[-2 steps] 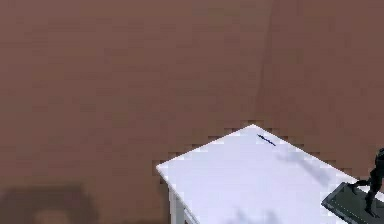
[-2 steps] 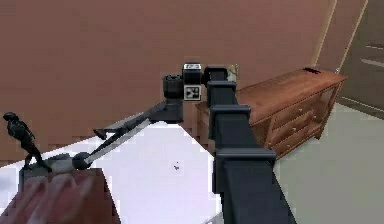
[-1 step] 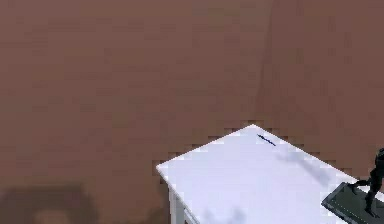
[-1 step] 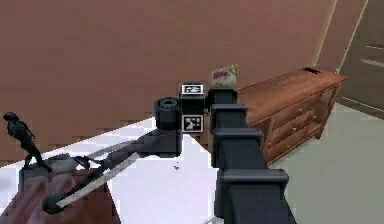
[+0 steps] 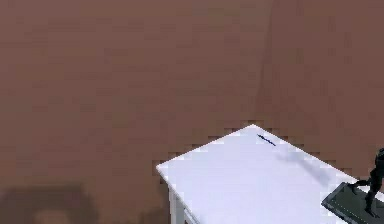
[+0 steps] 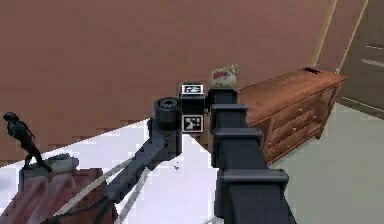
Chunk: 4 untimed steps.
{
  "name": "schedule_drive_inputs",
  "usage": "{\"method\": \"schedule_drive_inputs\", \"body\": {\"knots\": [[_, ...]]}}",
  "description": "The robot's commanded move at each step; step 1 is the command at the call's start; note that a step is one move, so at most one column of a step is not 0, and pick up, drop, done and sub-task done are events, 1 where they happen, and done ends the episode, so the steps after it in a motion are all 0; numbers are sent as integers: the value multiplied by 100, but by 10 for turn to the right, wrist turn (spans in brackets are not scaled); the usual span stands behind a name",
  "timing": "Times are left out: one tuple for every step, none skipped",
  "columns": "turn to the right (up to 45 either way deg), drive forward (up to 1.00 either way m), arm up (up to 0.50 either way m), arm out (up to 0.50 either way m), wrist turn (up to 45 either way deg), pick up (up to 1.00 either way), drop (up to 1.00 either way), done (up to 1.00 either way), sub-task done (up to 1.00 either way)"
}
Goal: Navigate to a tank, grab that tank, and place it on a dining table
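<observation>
My gripper [image 6: 108,188] points toward eight o'clock across the table [image 6: 105,145]. A dark red block [image 6: 45,195], possibly the tank, lies at its fingertips. I cannot tell whether I hold anything.

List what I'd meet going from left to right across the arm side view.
dark statue → hand → arm → wooden dresser
</observation>
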Motion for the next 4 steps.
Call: {"method": "schedule_drive_inputs", "body": {"knots": [[0,0,0,-16,0,0,0,0,0],[-300,0,0,0,0,0,0,0,0],[0,0,0,0,450,0,0,0,0],[0,0,0,0,450,0,0,0,0]]}}
